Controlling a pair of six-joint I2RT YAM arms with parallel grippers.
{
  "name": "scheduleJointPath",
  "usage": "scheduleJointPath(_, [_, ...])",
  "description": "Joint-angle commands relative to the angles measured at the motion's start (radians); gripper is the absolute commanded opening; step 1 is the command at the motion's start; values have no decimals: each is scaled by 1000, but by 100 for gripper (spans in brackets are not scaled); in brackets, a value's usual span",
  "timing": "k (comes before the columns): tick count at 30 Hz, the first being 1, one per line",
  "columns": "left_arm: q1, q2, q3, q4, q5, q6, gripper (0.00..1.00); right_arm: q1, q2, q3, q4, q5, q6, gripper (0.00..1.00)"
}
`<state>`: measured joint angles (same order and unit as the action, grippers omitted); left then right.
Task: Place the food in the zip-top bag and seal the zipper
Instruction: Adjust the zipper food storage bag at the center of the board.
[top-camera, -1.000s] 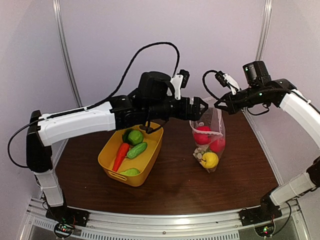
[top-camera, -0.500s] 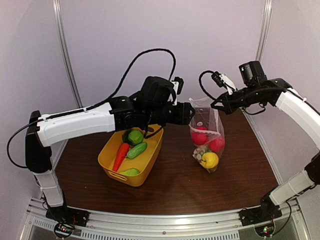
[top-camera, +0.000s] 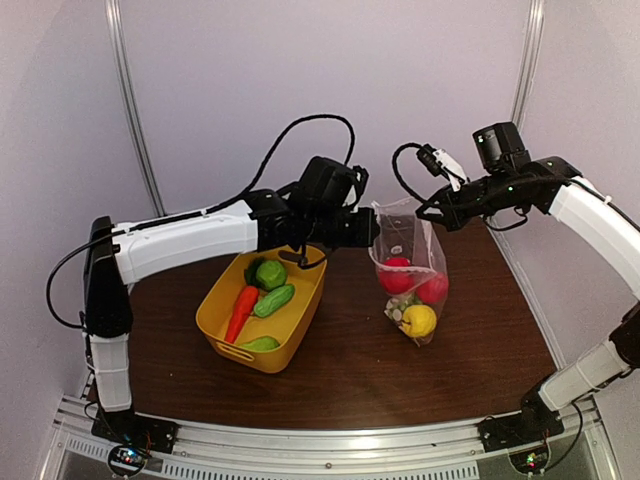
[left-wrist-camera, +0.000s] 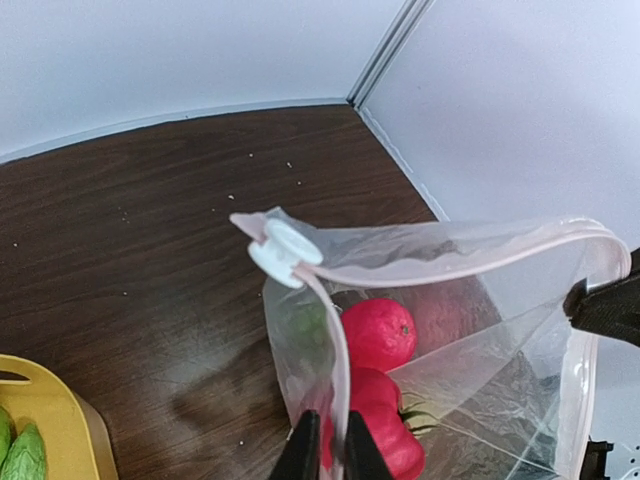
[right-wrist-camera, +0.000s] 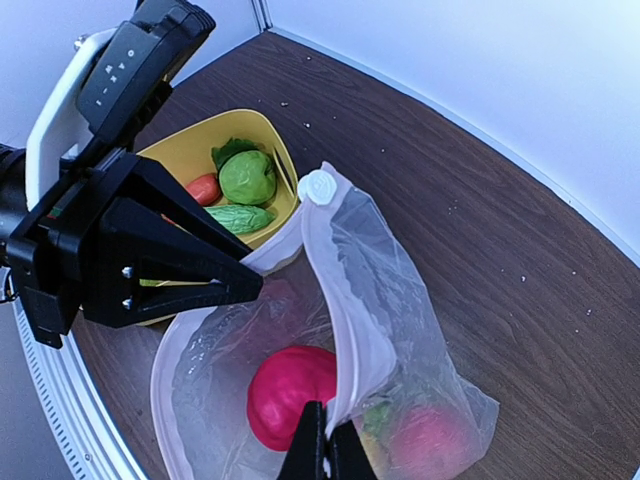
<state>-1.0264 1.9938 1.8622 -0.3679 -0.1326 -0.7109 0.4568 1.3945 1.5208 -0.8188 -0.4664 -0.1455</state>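
Note:
The clear zip-top bag (top-camera: 412, 262) stands right of centre with its mouth up and spread. My left gripper (top-camera: 374, 229) (left-wrist-camera: 334, 440) is shut on the left mouth edge, and my right gripper (top-camera: 431, 212) (right-wrist-camera: 327, 440) is shut on the right edge. The pale zipper (left-wrist-camera: 462, 255) arches between them, with a white slider (left-wrist-camera: 285, 252) at one end. In the bag lie food pieces: red apples (top-camera: 398, 277) (left-wrist-camera: 378, 332) (right-wrist-camera: 290, 395) and a yellow lemon (top-camera: 419, 320). More food sits in the tub: an orange carrot (top-camera: 241, 310), a green pear (top-camera: 270, 274) and a cucumber (top-camera: 273, 300).
A yellow tub (top-camera: 300, 315) stands left of the bag, under my left forearm. The brown table (top-camera: 400, 380) ends at a metal rail in front. White walls close the back and both sides.
My left gripper went from wide open to shut on the bag's left mouth edge and drew slightly left. The right gripper kept its grip and shifted little.

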Motion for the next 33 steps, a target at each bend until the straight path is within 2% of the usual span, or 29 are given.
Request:
scheduleJointPath(1, [9,26,60,19,60,12,4,8,17,48,8,51,1,0])
scheduleJointPath(2, [10,26,72,35,81,18,0,8,25,72,-8,70,-11,0])
scheduleJointPath(5, [0,10,147,72,132,43,0,7,62,206,-83,205,-74,0])
scheduleJointPath(10, [-22,-59,134,127,-15,94,0,6,117,304,-153,433,-129,0])
scheduleJointPath(13, [-22,-45,128,82,-7,77,0,5,146,298,-195,517,-142,0])
scheduleJointPath(15, [-23,-18,129,61,16,53,0,5,144,287,-201,502,-135,0])
scheduleJointPath(17, [-24,16,153,58,78,40,0,9,130,311,-218,381,-118,0])
scheduleJointPath(19, [-23,28,163,59,67,37,0,12,111,350,-210,350,-91,0])
scheduleJointPath(22, [-5,54,164,78,59,39,0,13,121,418,-204,390,-92,0])
scheduleJointPath(25, [5,78,195,83,77,38,0,13,143,392,-199,432,-116,0])
scheduleJointPath(29, [5,86,178,189,85,38,0,10,177,317,-161,526,-147,0])
scheduleJointPath(33, [14,119,210,194,98,26,0,5,197,328,-147,587,-151,0])
